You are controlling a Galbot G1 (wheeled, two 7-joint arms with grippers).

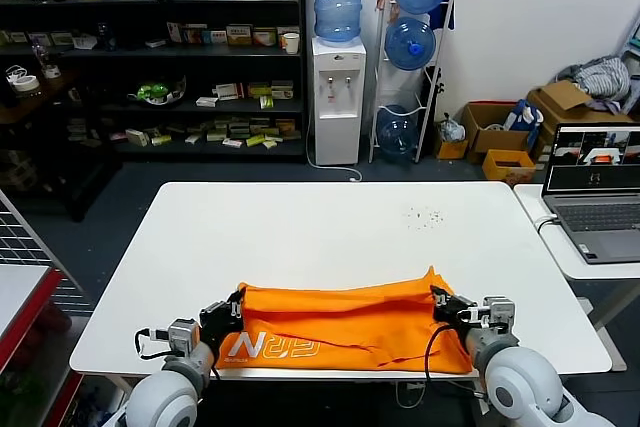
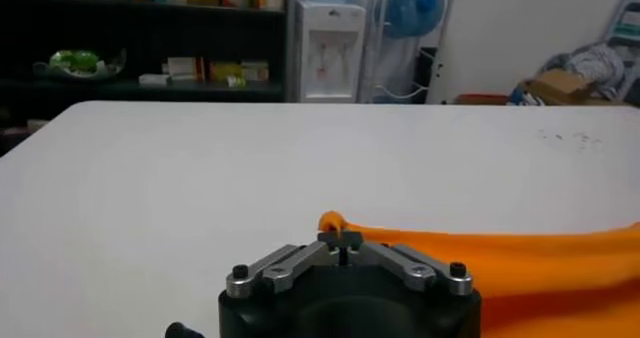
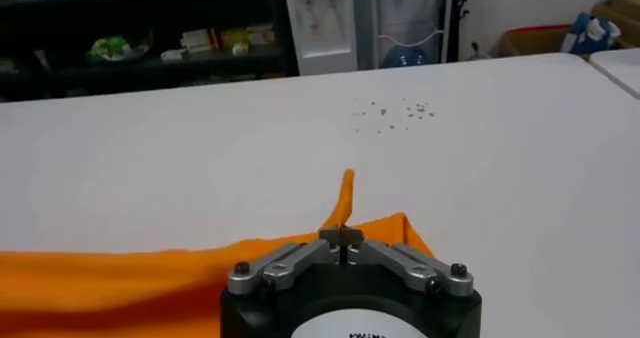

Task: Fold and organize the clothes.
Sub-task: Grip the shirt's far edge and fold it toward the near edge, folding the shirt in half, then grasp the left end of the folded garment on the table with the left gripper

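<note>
The bright orange T-shirt lies folded into a long band near the front edge of the white table, white lettering showing at its left end. My left gripper is shut on the shirt's far left corner; in the left wrist view a small orange loop sticks up from the closed jaws. My right gripper is shut on the shirt's far right corner; in the right wrist view an orange point stands up from the closed jaws. The shirt also shows in both wrist views.
An open laptop sits on a second table at the right. Small dark specks mark the tabletop at the far right. A water dispenser, spare bottles, shelves and cardboard boxes stand beyond the table. A wire rack is at the left.
</note>
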